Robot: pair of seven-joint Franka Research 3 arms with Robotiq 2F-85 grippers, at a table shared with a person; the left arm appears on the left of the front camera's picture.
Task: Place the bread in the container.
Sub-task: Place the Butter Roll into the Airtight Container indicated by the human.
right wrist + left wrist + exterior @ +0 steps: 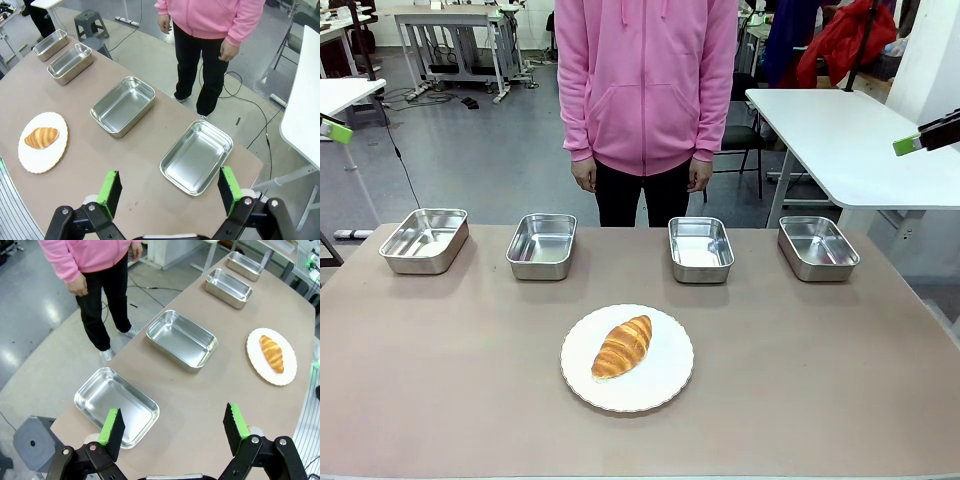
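We see the bread (622, 346) lying on the white plate (665, 385), midway along the bench (820, 380) towards its near edge. Four steel containers (540, 270) line the far edge. Our left gripper (173, 410) and right gripper (169, 171) hang with their fingers spread apart.

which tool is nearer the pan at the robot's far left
Left. The left tool hovers open near the leftmost pan, at the table's left end. The right tool is at the opposite end, near the rightmost pan, with two more pans between.
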